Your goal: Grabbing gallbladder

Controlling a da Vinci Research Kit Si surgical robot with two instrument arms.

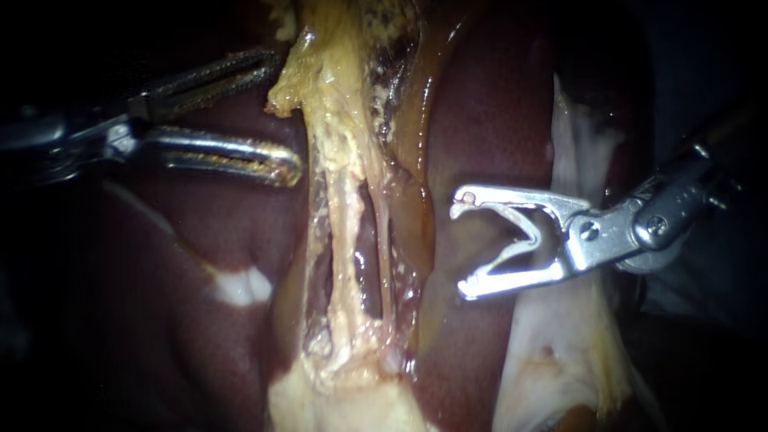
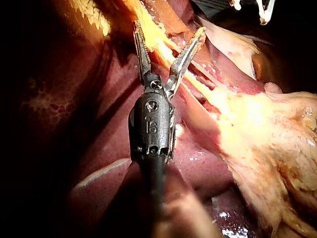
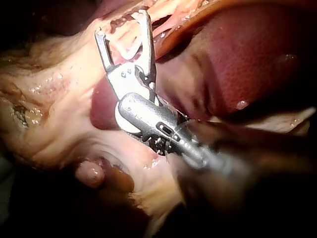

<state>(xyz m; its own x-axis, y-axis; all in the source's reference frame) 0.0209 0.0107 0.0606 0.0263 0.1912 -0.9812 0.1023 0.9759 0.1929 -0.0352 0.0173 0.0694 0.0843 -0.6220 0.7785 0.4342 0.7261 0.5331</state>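
Nearest, the right instrument [image 1: 462, 246] is seen over the liver [image 1: 496, 120], its jaws spread wide with a pale V-shaped clip between them, its shaft lost in darkness. Beside it run pale yellow strands [image 1: 346, 216]. Farther on, the left instrument [image 1: 288, 112] is held wide apart at ragged yellow tissue [image 1: 320, 64], cut off by the upper edge. The gallbladder cannot be told from this tissue with certainty. Only in the left wrist view is a yellow strand [image 2: 158, 42] seen lying between those open jaws.
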